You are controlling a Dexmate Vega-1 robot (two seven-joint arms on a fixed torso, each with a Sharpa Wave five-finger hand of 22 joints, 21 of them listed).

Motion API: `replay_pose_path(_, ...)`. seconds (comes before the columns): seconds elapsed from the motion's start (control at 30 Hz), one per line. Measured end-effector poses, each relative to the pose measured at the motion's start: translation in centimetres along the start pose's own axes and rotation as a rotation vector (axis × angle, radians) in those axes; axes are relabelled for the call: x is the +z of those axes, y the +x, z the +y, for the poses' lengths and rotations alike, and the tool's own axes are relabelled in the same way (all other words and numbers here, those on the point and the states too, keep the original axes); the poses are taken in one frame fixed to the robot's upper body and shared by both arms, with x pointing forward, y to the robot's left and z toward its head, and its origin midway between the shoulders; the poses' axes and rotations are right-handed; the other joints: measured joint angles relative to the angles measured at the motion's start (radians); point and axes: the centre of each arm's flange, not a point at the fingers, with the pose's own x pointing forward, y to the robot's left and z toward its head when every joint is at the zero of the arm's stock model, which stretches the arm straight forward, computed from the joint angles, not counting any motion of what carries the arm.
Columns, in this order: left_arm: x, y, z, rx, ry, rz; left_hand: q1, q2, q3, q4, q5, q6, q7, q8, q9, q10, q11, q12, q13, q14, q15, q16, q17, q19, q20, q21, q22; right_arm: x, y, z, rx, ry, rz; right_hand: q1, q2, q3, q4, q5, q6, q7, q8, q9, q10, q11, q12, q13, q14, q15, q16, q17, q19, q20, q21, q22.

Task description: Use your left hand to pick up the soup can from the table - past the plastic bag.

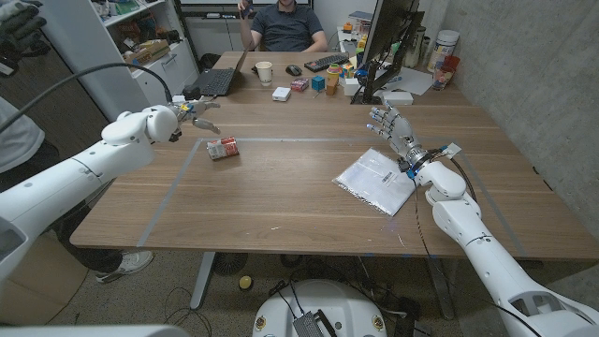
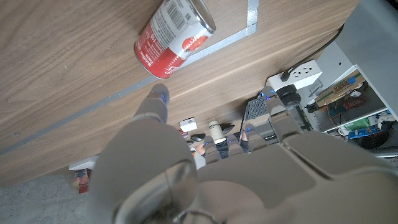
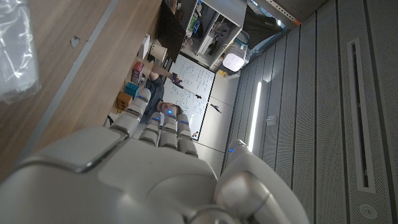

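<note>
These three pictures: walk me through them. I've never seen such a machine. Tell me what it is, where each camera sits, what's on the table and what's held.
It is a robot with two white arms, each ending in a hand with fingers, standing at a wooden table. The wide picture comes from a camera on its head, looking down. The other two come from cameras on its wrists, looking along the palm of each hand, so they appear turned.

On the table lie a red soup can on its side and a clear plastic bag. The left hand hovers just behind the can with fingers apart, holding nothing. The right hand stands beside the bag, fingers spread, also holding nothing. A person sits behind the table.
</note>
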Motion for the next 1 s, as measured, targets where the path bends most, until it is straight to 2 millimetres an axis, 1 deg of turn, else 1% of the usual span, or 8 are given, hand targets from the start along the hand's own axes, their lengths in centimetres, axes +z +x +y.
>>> replay_pose_path(0.3, 0.3, 0.7, -0.7, -0.025, -0.004, -0.007, 0.006, 0.006, -0.003, 0.003, 0.0, 0.009, -0.002, 0.0, 0.0, 0.0, 0.0, 0.0, 0.0, 0.0, 0.0, 0.0, 0.0, 0.004, -0.004, 0.0, 0.0, 0.1, 0.1, -0.1, 0.007, -0.005, -0.006, 0.0, 0.0, 0.0, 0.0, 0.0, 0.0, 0.0, 0.0, 0.0, 0.0, 0.0, 0.0, 0.0, 0.0, 0.0, 0.0, 0.0, -0.004, 0.004, 0.0, 0.0)
replay_pose_path(0.33, 0.4, 0.7, -0.8, -0.031, -0.003, -0.014, 0.008, 0.008, -0.005, 0.005, 0.0, 0.009, -0.002, 0.0, 0.0, 0.0, 0.0, 0.0, 0.0, 0.0, 0.0, 0.0, 0.0, 0.004, -0.004, 0.0, 0.0, 0.1, 0.2, -0.1, 0.007, -0.006, -0.005, 0.0, 0.0, -0.004, -0.004, 0.0, 0.0, 0.0, 0.0, 0.0, 0.0, 0.0, 0.0, 0.0, 0.0, 0.0, 0.0, 0.0, -0.004, 0.004, 0.0, 0.0)
replay_pose_path(0.4, 0.5, 0.9, -1.0, -0.041, -0.003, -0.018, 0.008, 0.008, -0.007, 0.007, 0.0, 0.009, -0.002, 0.0, 0.0, 0.0, 0.0, 0.0, 0.0, 0.0, 0.0, 0.0, 0.0, 0.007, -0.007, 0.0, 0.0, 0.1, 0.2, -0.2, 0.007, -0.008, -0.007, 0.0, 0.0, -0.004, -0.004, 0.0, 0.0, 0.0, 0.0, 0.0, 0.0, 0.0, 0.0, 0.0, 0.0, 0.0, 0.0, 0.0, -0.004, 0.004, 0.0, 0.0)
replay_pose_path(0.47, 0.6, 1.0, -1.2, -0.046, -0.002, -0.02, 0.008, 0.008, -0.009, 0.005, 0.0, 0.009, -0.002, 0.0, 0.0, 0.0, 0.0, 0.0, 0.0, 0.005, -0.005, 0.0, 0.0, 0.011, -0.003, 0.0, 0.0, 0.1, 0.2, -0.2, 0.007, -0.009, -0.007, 0.0, 0.0, -0.004, -0.004, 0.0, 0.0, 0.0, 0.0, 0.0, 0.0, 0.0, 0.0, 0.0, 0.0, 0.0, 0.0, 0.0, -0.004, 0.004, 0.0, 0.0)
replay_pose_path(0.57, 0.7, 1.2, -1.4, -0.057, -0.001, -0.024, 0.008, 0.008, -0.014, 0.008, 0.004, 0.009, -0.002, 0.0, 0.0, 0.0, 0.0, 0.0, 0.0, 0.005, -0.005, 0.0, 0.0, 0.018, -0.007, 0.0, 0.002, 0.2, 0.2, -0.2, 0.007, -0.011, -0.009, 0.0, 0.0, -0.004, -0.004, 0.0, 0.0, 0.0, 0.0, 0.0, 0.0, 0.0, 0.0, 0.0, 0.0, 0.0, 0.0, 0.0, -0.004, 0.004, 0.0, 0.0)
replay_pose_path(0.63, 0.8, 1.2, -1.6, -0.062, -0.001, -0.026, 0.012, 0.004, -0.014, 0.008, 0.007, 0.009, -0.002, 0.0, 0.0, 0.004, 0.004, 0.0, 0.0, 0.011, 0.0, 0.0, 0.0, 0.022, -0.003, 0.0, 0.002, 0.2, 0.2, -0.3, 0.007, -0.012, -0.011, 0.0, 0.0, -0.004, -0.004, 0.0, 0.0, 0.0, 0.0, 0.0, 0.0, 0.0, 0.0, 0.0, 0.0, 0.0, 0.0, 0.0, -0.004, 0.004, 0.0, 0.0)
replay_pose_path(0.7, 0.9, 1.3, -1.7, -0.066, -0.001, -0.028, 0.019, 0.008, -0.014, 0.008, 0.007, 0.013, 0.002, 0.0, 0.0, 0.005, 0.005, 0.0, 0.0, 0.011, 0.001, 0.0, 0.0, 0.028, -0.008, 0.0, 0.002, 0.2, 0.2, -0.3, 0.007, -0.013, -0.011, 0.0, 0.0, -0.004, -0.004, 0.0, 0.0, 0.0, 0.0, 0.0, 0.0, 0.0, 0.0, 0.0, 0.0, 0.0, 0.0, 0.0, -0.004, 0.004, 0.0, 0.0)
replay_pose_path(1.0, 1.2, 1.7, -2.7, -0.105, -0.006, -0.039, 0.018, 0.008, -0.026, 0.012, 0.011, 0.022, -0.004, 0.0, 0.0, 0.005, 0.005, 0.004, 0.0, 0.011, 0.001, 0.0, 0.0, 0.032, -0.004, 0.0, 0.002, 0.3, 0.3, -0.2, 0.011, -0.016, -0.015, 0.0, 0.0, -0.004, -0.004, 0.004, 0.0, 0.0, 0.0, 0.0, 0.0, 0.0, 0.0, 0.0, 0.0, 0.0, 0.0, 0.0, -0.004, 0.004, 0.0, 0.0)
